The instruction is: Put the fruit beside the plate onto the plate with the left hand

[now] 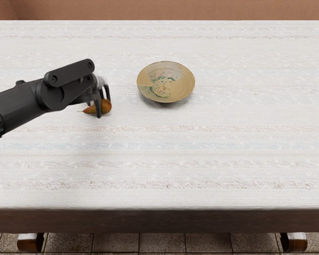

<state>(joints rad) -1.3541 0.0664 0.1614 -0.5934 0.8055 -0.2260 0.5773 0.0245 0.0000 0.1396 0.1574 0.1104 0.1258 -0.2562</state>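
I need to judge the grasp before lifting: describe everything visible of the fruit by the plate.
The fruit is small, orange-brown and smooth-looking, rounded on the right and tapering to a tip on the left. It lies on the pale table, left of the plate and clear of it. The left hand is down over it, hiding its middle; a grip cannot be confirmed.

No readable text, labels, brands, numbers; plate point(185, 79) shows only painted pattern.
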